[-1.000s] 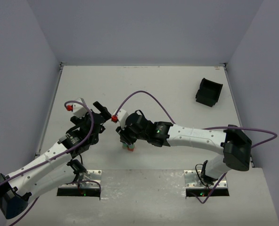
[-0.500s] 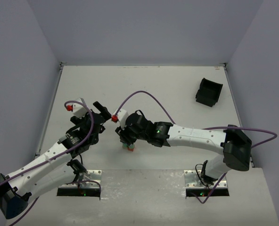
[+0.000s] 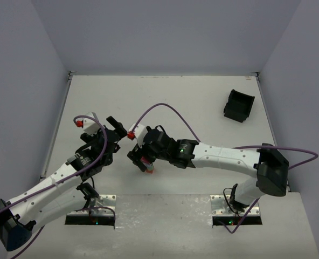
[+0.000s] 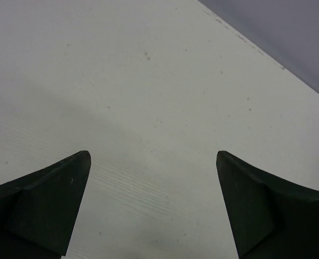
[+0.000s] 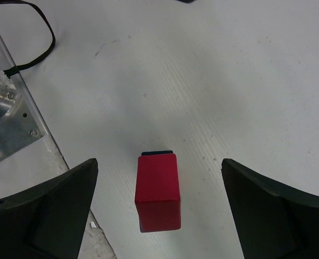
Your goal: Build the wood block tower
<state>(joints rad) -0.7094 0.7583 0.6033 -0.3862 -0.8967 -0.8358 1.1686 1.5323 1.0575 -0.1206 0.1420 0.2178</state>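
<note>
The tower (image 3: 148, 168) stands near the table's front edge, mostly hidden under my right wrist in the top view. From the right wrist camera its uppermost wood block is a red cube (image 5: 158, 186), with a dark blue edge (image 5: 157, 153) peeking out below it. My right gripper (image 5: 158, 162) reaches in at a slant from the right, open, with a finger well clear on each side of the cube; from above it is the right gripper (image 3: 142, 161). My left gripper (image 3: 118, 135) is open to the left of the tower, and the left gripper (image 4: 153, 159) has only bare table beneath it.
A black bin (image 3: 238, 105) sits at the back right. The left arm's metal base plate (image 5: 3, 108) and a black cable (image 5: 38, 32) lie close to the tower, at the table's near edge.
My right gripper has opened and let go of the red cube, which stays on top of the tower. The left arm has not moved.
</note>
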